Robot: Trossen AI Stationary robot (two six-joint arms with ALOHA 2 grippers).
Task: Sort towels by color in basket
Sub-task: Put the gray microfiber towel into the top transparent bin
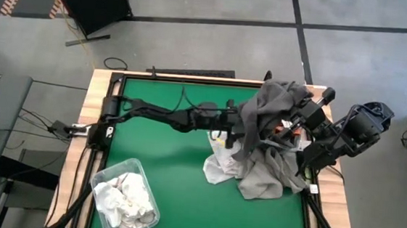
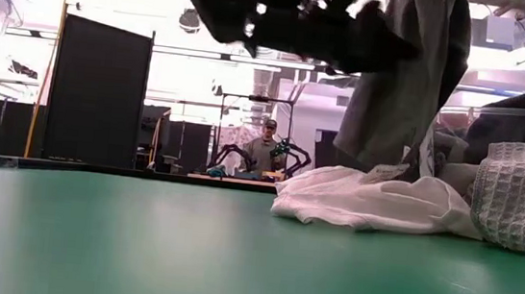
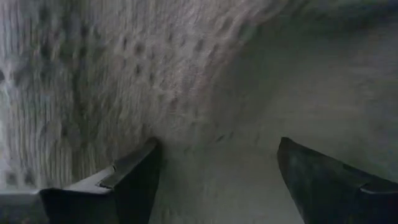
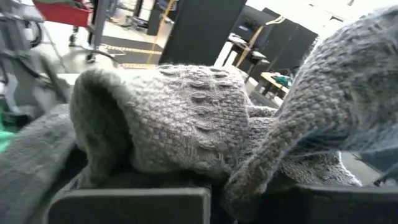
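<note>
At seven o'clock on the table (image 1: 175, 199) sits my clear bin (image 1: 101, 176), holding only white towels (image 1: 130, 201). My left gripper (image 3: 217, 180) reaches in from nine o'clock with fingers spread wide, grey weave filling the gap between them; I judge nothing is pinched yet. That grey towel (image 1: 265, 111) hangs long-axis upright straight ahead of my left fingers, but the right arm is the nearer. At three o'clock lies the heap: a white towel (image 1: 221, 163) under grey ones. My right gripper (image 1: 306, 126) is clamped on the grey towel.
</note>
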